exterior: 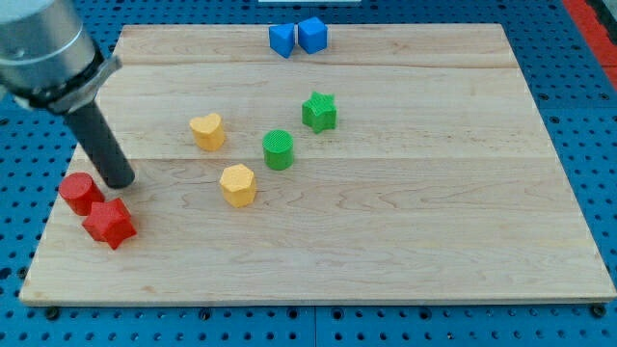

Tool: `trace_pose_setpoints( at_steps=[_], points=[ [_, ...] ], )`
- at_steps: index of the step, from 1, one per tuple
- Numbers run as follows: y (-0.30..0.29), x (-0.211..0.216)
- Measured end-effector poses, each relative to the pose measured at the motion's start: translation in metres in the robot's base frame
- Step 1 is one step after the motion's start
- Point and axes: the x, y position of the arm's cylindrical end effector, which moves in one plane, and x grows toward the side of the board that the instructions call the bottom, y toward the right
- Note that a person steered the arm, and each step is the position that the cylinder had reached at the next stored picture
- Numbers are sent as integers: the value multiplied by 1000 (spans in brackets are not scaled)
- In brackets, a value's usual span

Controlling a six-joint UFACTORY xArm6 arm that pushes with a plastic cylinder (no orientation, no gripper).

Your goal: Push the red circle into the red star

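A wooden table (405, 241) seen from above. At the view's lower left, the red circle (77, 193) touches the red star (109, 224) — my tip (120, 181) rests just right of the circle. Mid-table: a yellow heart (206, 131), yellow hexagon (237, 185), green circle (279, 149) and green star (319, 112). Two blue blocks (297, 38) sit together at the top edge.

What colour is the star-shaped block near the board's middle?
Green; the green star shows clearly in the camera view.
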Motion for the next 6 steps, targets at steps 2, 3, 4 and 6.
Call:
trace_pose_setpoints(
  at_steps=[2, 3, 4, 6],
  points=[
    [-61, 21],
    [-25, 33],
    [-25, 33],
    [-2, 33]
  ],
)
